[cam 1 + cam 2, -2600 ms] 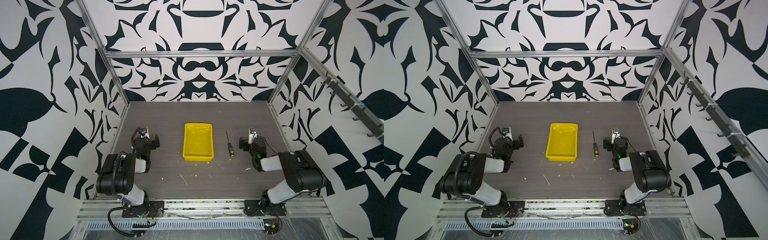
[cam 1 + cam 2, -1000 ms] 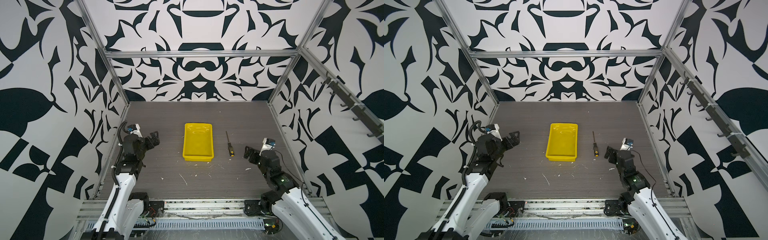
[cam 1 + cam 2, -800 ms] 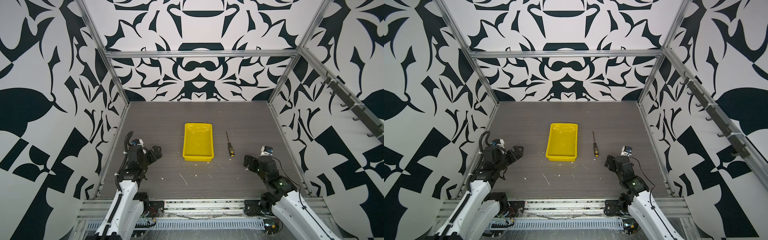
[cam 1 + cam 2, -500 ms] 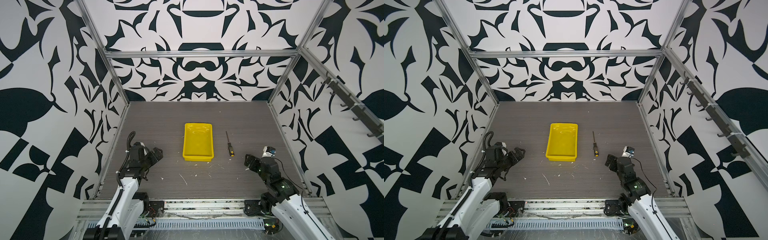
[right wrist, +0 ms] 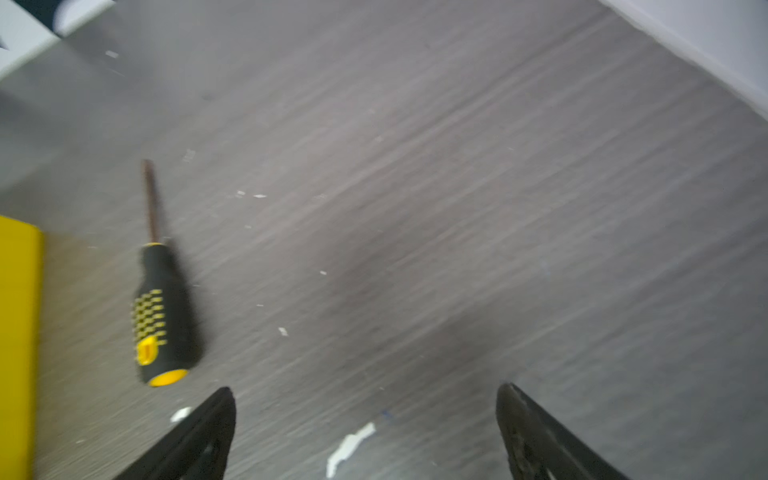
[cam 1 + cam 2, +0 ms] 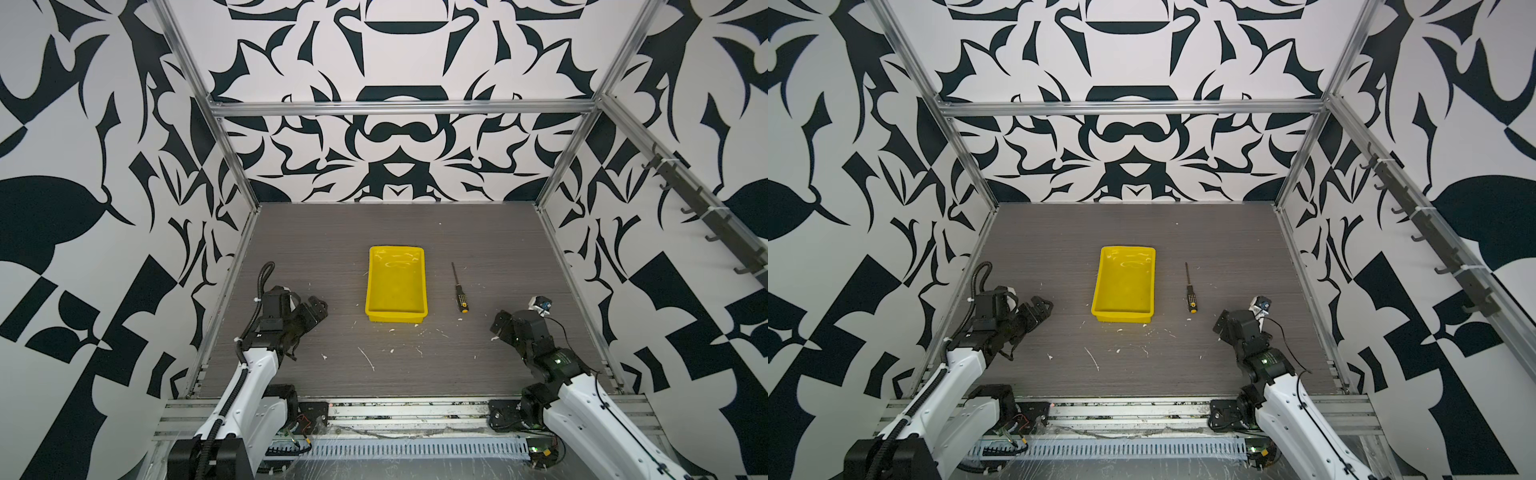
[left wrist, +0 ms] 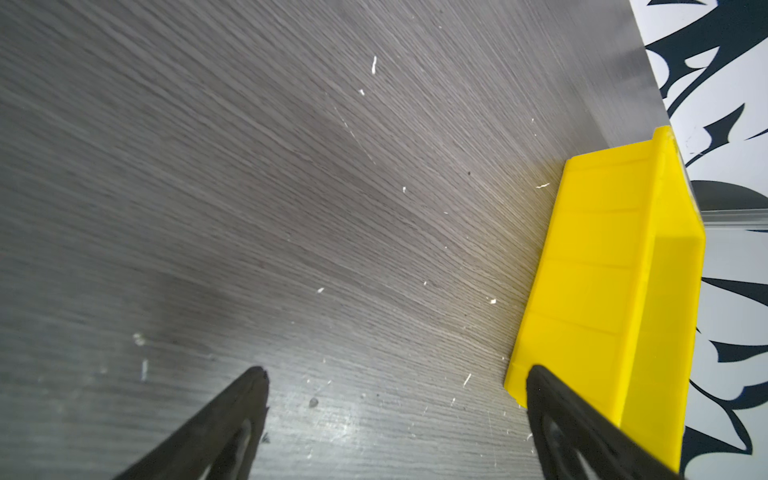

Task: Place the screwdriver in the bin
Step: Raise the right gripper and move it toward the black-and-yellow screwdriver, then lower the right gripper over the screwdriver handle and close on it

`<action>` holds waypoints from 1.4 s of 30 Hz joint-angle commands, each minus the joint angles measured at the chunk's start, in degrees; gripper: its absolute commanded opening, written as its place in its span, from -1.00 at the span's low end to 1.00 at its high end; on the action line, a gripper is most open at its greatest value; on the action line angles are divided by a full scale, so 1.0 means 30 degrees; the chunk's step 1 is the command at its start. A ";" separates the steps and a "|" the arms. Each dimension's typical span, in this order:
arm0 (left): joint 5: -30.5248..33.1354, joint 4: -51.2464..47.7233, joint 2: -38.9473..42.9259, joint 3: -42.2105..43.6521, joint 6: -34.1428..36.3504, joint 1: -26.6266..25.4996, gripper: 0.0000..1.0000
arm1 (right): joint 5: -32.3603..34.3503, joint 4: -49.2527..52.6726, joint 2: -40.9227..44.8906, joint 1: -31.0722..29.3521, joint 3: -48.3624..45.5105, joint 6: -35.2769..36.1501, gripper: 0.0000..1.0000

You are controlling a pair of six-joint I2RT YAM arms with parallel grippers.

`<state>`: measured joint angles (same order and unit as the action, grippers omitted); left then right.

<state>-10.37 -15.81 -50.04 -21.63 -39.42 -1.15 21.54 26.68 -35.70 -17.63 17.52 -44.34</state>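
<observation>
The yellow bin (image 6: 397, 286) (image 6: 1124, 284) stands empty at the table's middle. Just right of it the screwdriver (image 6: 459, 291) (image 6: 1190, 291) lies flat, its black and yellow handle toward the front. My right gripper (image 6: 500, 324) (image 6: 1223, 322) hovers open, to the right of the handle and nearer the front. In the right wrist view the screwdriver (image 5: 162, 316) lies off to one side of the open right gripper (image 5: 365, 390), outside the gap. My left gripper (image 6: 313, 307) (image 6: 1038, 307) is open and empty left of the bin; the left wrist view shows the bin's wall (image 7: 602, 270) beyond the left gripper (image 7: 395, 374).
Small white scraps (image 6: 368, 359) litter the dark wood table in front of the bin. Patterned walls with metal frame posts (image 6: 557, 174) close in the back and both sides. A rail with hooks (image 6: 706, 208) runs along the right wall.
Both arms have unfolded from their rest pose. Over the last second both grippers drifted a little toward the front and stayed open. Bin and screwdriver have not moved.
</observation>
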 commanded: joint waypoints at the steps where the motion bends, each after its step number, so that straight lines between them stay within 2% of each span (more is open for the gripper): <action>1: -0.0268 -0.0028 -0.0039 -0.0321 -0.0220 -0.0029 0.99 | 0.2101 0.2014 -0.1133 -0.0002 0.1804 -0.2463 1.00; 4: -0.0368 -0.0001 -0.0222 -0.0385 -0.0190 -0.0042 0.99 | 0.3333 0.3857 -0.2629 -0.0053 0.3076 -0.3656 1.00; 6: -0.0302 -0.0110 -0.0311 -0.0437 -0.0219 -0.0029 0.99 | 0.3136 0.3618 -0.3469 -0.0040 0.3789 -0.3477 1.00; 9: -0.0282 -0.0149 -0.0290 -0.0437 -0.0234 -0.0035 0.98 | 0.1108 0.2224 -0.4614 -0.0046 0.4577 -0.2672 1.00; 11: -0.0181 -0.0177 -0.0282 -0.0438 -0.0274 -0.0028 0.99 | -0.0951 0.0671 -0.5780 -0.0126 0.5086 -0.1145 0.87; 14: -0.0176 -0.0205 -0.0312 -0.0437 -0.0278 -0.0030 0.99 | -0.2588 -0.1173 -0.7413 -0.1010 0.5798 0.0926 0.76; 18: -0.0225 -0.0192 -0.0414 -0.0472 -0.0293 -0.0035 0.99 | -0.4847 -0.2123 -1.0360 -0.1616 0.7169 0.2391 0.69; 22: -0.0613 -0.0163 -0.0234 -0.0479 -0.0233 -0.0028 0.99 | -0.5320 -0.2311 -1.3417 -0.2399 0.8754 0.3191 0.64; 26: -0.1663 0.0533 0.0695 0.0048 -0.0275 -0.0029 0.99 | -0.6639 -0.1886 -1.5664 -0.2597 1.0080 0.3422 0.41; 28: -0.1830 0.0686 0.1068 0.0256 -0.0379 -0.0028 0.99 | -0.6695 -0.1694 -1.6390 -0.2650 1.0518 0.3692 0.23; 30: -0.2019 0.0951 0.1210 0.0439 -0.0447 -0.0032 0.99 | -0.6482 -0.1471 -1.6896 -0.2657 1.0825 0.3786 0.19; 31: -0.2025 0.0936 0.1186 0.0399 -0.0454 -0.0028 0.99 | -0.6448 -0.1451 -1.7080 -0.2657 1.0897 0.3849 0.12; 42: -0.1635 0.0906 0.0758 0.0324 -0.0504 -0.0051 0.99 | -0.5211 -0.1652 -1.7366 -0.2679 1.0144 0.3881 -0.04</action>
<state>-14.92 -13.47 -47.66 -21.30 -40.47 -1.15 3.42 21.52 -88.79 -25.50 48.53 -32.91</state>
